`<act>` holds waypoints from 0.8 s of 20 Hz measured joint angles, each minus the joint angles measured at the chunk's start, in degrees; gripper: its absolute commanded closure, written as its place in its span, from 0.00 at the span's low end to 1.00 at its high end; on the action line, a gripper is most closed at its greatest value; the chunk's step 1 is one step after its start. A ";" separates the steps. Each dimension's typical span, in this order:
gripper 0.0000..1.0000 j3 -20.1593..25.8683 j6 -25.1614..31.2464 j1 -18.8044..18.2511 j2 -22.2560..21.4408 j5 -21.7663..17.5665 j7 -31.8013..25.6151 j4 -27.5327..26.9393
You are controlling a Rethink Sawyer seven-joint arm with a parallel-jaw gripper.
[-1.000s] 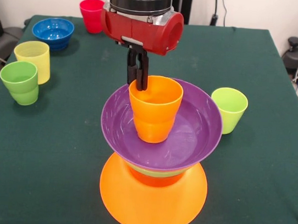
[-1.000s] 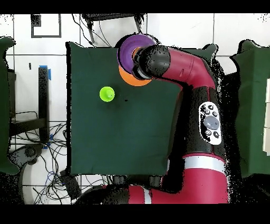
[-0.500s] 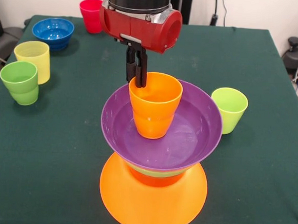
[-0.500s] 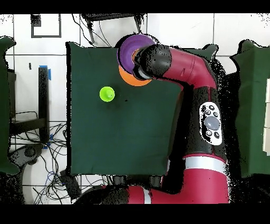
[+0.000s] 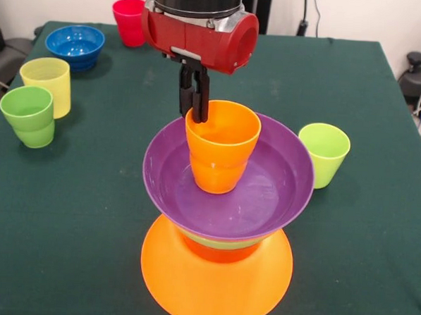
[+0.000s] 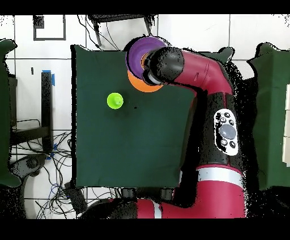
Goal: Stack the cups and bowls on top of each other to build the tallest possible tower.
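The tower (image 5: pixel 221 221) is sitting about half built: orange plate (image 5: pixel 214 281) as base, a green and a red-orange layer peeking out above it, then the purple bowl (image 5: pixel 265 196). The gripper (image 5: pixel 193 104) is pinching the rim of the orange cup (image 5: pixel 219 149), which is sitting in or just above the purple bowl, can't tell which. Still waiting around the tower: blue bowl (image 5: pixel 74 44), red cup (image 5: pixel 127 20), yellow cup (image 5: pixel 48 83) and two green cups (image 5: pixel 29 115) (image 5: pixel 324 153).

Even, bright indoor light. Soft shadows under the purple bowl (image 5: pixel 227 183) on the green tablecloth (image 5: pixel 73 214). Mild sheen on glossy plastic. Front view in focus throughout.
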 measured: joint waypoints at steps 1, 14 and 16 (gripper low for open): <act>1.00 -0.01 0.01 0.11 -0.01 0.00 0.00 -0.14; 1.00 -0.02 1.57 0.30 0.18 0.19 0.00 -2.35; 1.00 -0.02 1.59 0.30 0.18 0.19 0.00 -2.59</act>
